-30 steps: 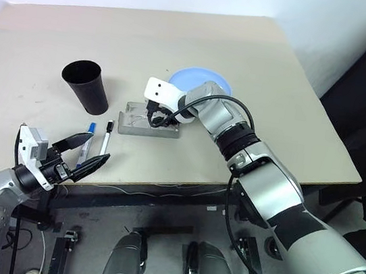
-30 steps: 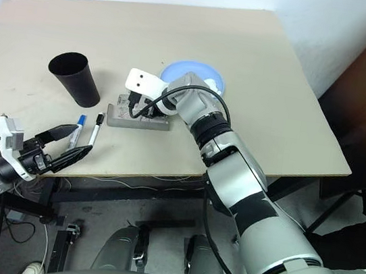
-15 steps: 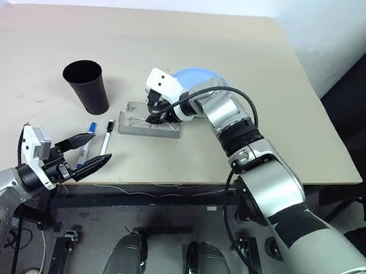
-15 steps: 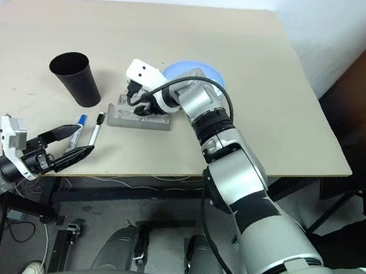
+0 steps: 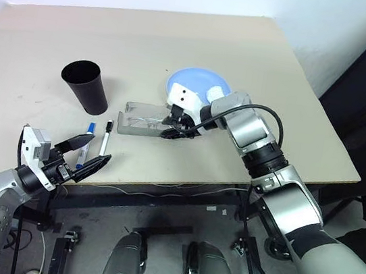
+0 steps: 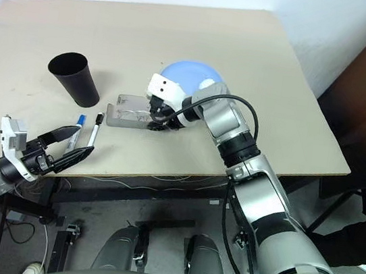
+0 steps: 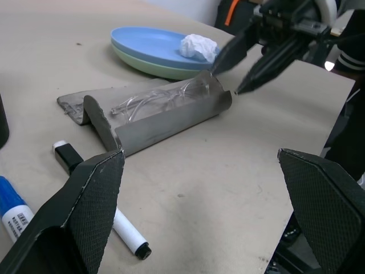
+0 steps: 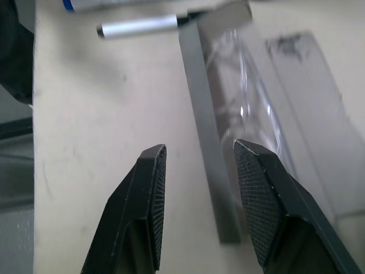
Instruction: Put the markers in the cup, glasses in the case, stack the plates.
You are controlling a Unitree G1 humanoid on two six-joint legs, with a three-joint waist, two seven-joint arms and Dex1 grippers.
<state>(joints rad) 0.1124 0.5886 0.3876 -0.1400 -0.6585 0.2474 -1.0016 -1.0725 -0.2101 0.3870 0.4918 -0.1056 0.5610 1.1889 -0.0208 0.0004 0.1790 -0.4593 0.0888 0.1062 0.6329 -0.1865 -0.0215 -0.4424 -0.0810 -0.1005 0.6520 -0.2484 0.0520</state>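
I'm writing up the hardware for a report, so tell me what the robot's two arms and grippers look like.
Both arms have silver-grey metallic shells with black joint bands. The right arm carries a looping black cable near the wrist. Each wrist has a white block-shaped housing. The left gripper and right gripper each have two black tapered fingers with finely textured inner pads.

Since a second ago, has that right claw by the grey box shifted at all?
Yes. The right claw has drawn back from over the frosted grey plastic case to its end nearer the round light blue plate.
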